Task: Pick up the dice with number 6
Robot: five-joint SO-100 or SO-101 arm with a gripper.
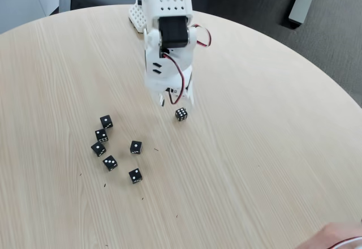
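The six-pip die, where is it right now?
In the fixed view, the six-pip die lies on the table just below the gripper, right of the cluster of six other dice.

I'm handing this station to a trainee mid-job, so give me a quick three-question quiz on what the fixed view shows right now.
1. True or false: the die with many pips lies apart from the cluster of other black dice.
2. How many dice make up that cluster?
3. Multiple choice: where is the white pincer relative to the many-pip die? A) just above and behind it, B) over the cluster, C) off the wooden table.

Key: 1 true; 2 six; 3 A.
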